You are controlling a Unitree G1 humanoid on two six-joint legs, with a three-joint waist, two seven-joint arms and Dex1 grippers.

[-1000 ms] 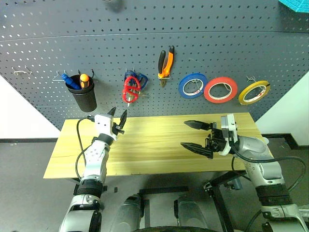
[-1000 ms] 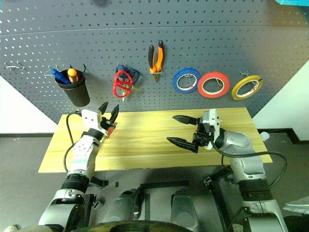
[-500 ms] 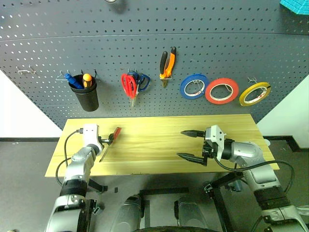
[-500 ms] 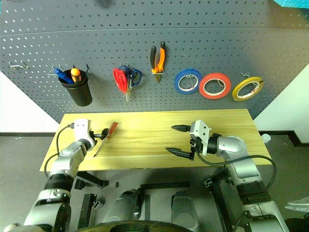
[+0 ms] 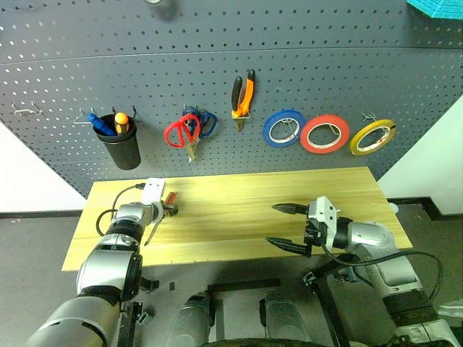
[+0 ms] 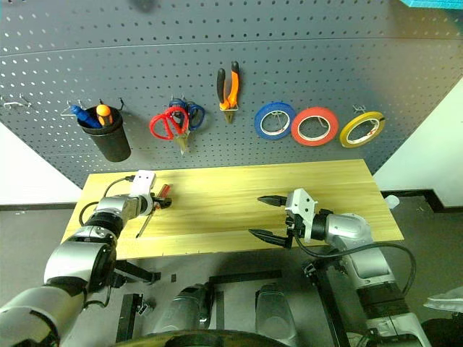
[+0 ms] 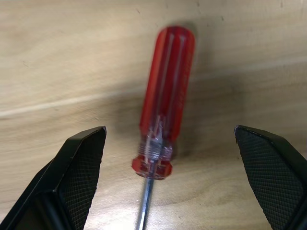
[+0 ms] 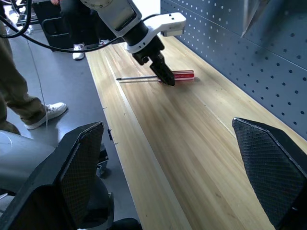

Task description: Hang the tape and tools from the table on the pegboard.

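A slim red-handled screwdriver (image 7: pixel 168 91) lies flat on the table (image 5: pixel 239 210) near its left end. My left gripper (image 7: pixel 169 129) points down over it, open, one finger on each side of the handle and clear of it. The same gripper (image 8: pixel 160 72) also shows in the right wrist view. On the pegboard (image 5: pixel 325 58) hang the red-looped scissors (image 5: pixel 181 132), the orange-and-black pliers (image 5: pixel 242 94) and the yellow tape (image 5: pixel 372 137). My right gripper (image 5: pixel 286 225) hovers open and empty over the table's right half.
A black cup (image 5: pixel 121 148) on the pegboard holds a blue and an orange screwdriver. Blue-looped scissors (image 5: pixel 207 123) hang behind the red ones. A blue tape ring (image 5: pixel 283 128) and a red-orange one (image 5: pixel 325 134) hang left of the yellow. A person's legs (image 8: pixel 19 96) stand past the table's end.
My left gripper has dropped from in front of the pegboard to the screwdriver and tipped downward. The red scissors have swung on their hook. My right gripper has sunk slightly.
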